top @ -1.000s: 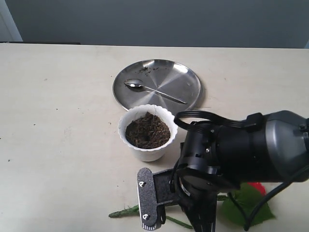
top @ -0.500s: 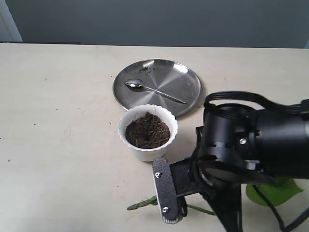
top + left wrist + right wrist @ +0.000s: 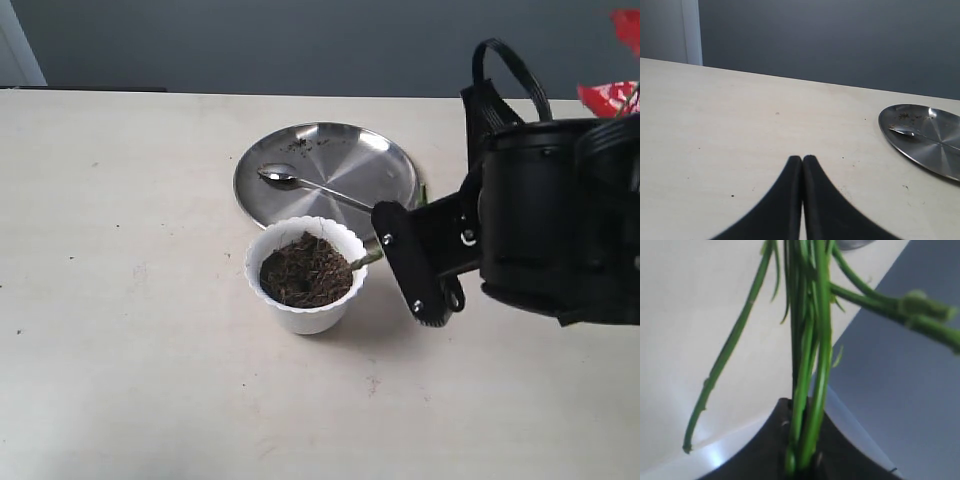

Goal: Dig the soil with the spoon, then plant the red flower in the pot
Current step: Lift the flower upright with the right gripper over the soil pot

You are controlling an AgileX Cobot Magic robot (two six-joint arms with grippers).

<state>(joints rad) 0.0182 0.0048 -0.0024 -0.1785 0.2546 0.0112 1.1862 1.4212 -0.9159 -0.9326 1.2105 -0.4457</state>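
Pot upright on worktop, soil inside, dark and crumbly. Right claw clamped on the stems of the red flower; blooms high, right of pot; one stem tip at pot's right rim. Spoon lies on steel plate just behind pot. Left claw closed on nothing, fingertips together, high over the worktop.

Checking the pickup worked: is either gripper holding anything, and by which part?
The right gripper holds the red flower by its bundled green stems; the left gripper is shut, empty.
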